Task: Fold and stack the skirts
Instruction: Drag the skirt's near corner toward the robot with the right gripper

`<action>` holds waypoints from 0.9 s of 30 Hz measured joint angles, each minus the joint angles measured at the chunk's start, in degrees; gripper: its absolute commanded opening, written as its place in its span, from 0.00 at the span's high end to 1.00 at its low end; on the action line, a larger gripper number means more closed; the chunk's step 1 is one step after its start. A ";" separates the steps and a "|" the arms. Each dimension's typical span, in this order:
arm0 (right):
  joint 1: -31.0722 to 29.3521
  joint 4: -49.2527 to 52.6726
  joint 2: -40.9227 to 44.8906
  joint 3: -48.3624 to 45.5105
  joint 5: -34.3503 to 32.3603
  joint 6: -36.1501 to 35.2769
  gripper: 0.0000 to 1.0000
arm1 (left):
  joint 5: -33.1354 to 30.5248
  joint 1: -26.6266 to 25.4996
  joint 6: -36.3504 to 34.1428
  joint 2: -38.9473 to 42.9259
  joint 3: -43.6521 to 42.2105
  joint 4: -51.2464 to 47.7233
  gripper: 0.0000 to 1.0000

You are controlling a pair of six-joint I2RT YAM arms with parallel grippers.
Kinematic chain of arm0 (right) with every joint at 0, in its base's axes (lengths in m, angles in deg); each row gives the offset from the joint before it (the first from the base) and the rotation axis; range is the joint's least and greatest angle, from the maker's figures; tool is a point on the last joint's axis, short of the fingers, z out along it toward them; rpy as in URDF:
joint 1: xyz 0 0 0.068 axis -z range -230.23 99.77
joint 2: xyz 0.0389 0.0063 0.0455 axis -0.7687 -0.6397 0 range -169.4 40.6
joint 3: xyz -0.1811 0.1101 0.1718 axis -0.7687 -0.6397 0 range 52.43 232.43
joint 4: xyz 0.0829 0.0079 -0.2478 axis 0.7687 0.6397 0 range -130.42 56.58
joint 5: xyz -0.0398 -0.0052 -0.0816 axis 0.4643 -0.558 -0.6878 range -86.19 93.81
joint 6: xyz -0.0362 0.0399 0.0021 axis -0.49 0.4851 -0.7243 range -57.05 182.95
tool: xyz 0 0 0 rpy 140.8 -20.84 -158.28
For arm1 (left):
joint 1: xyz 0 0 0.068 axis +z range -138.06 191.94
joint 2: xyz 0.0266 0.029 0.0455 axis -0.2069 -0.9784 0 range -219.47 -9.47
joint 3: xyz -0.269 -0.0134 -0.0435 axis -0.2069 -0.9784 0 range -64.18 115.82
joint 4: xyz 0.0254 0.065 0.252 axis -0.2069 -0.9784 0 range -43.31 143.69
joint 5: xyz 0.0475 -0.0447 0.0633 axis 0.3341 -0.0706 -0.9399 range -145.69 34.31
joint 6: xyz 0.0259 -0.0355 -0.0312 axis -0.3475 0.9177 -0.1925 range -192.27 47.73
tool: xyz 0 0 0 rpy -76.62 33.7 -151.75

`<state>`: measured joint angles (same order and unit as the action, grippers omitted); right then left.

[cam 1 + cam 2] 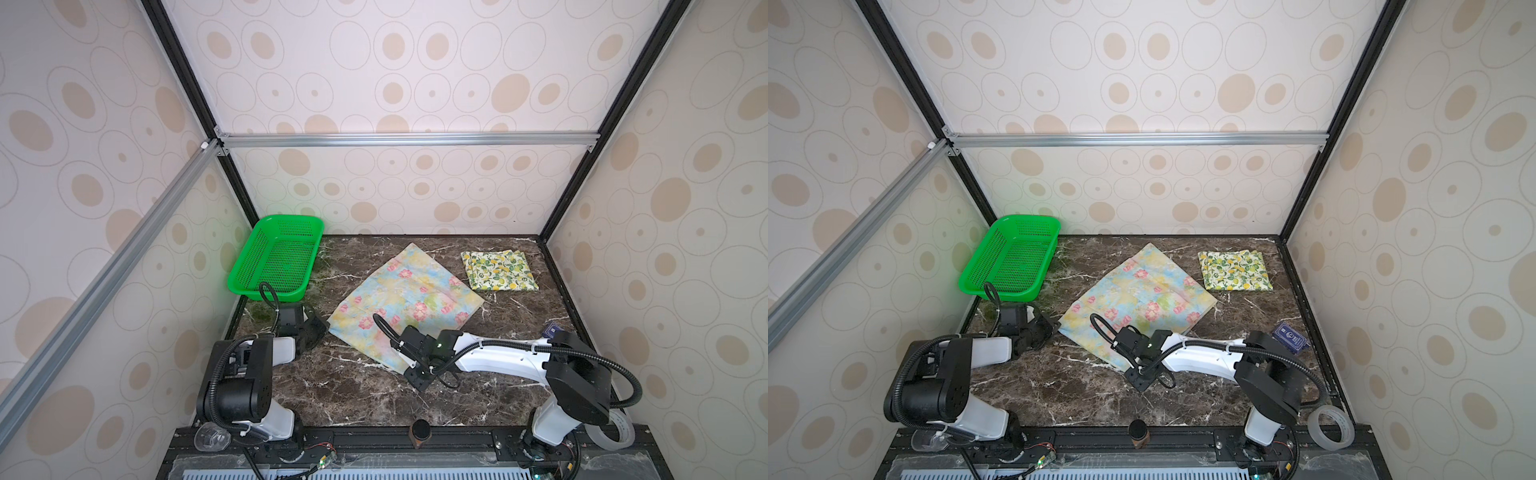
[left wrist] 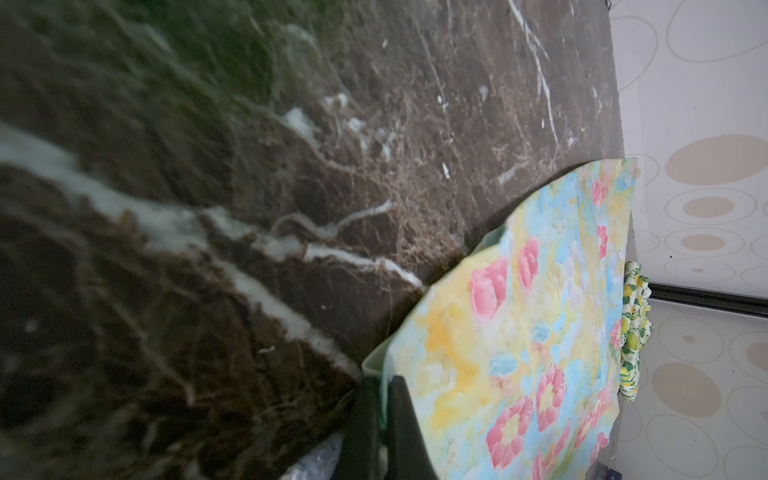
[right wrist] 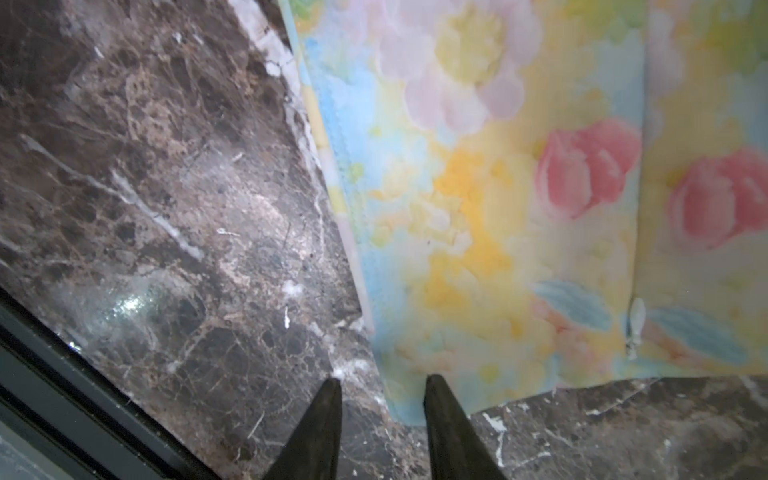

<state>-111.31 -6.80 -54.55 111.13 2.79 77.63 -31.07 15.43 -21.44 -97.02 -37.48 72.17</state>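
- Table (image 1: 353,399) of dark marble holds both skirts.
- Flowered skirt (image 1: 405,299) lies spread flat in the middle, not yet folded; folding it looks like the step in hand.
- Lemon skirt (image 1: 498,270) sits folded at the far right, apart.
- Left gripper (image 2: 383,380) is clamped on the spread skirt's left corner.
- Right gripper (image 3: 380,384) stands parted astride the near corner; next it likely must close, then both lift the edge over.

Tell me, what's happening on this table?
A robot is folding skirts. The lemon skirt lies already folded at the far right. The flowered skirt lies spread out mid-table. The left jaws are shut on its left corner, and the right jaws stand open at its near corner. The green basket is empty.
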 measured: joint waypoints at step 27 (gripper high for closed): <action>-2.29 -0.42 -4.52 0.11 -4.46 -3.65 0.68 | -0.04 0.00 -0.70 -0.13 0.57 -0.90 1.00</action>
<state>-113.61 -7.21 -59.08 111.24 -1.67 73.98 -31.11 15.43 -22.14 -97.15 -36.91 71.27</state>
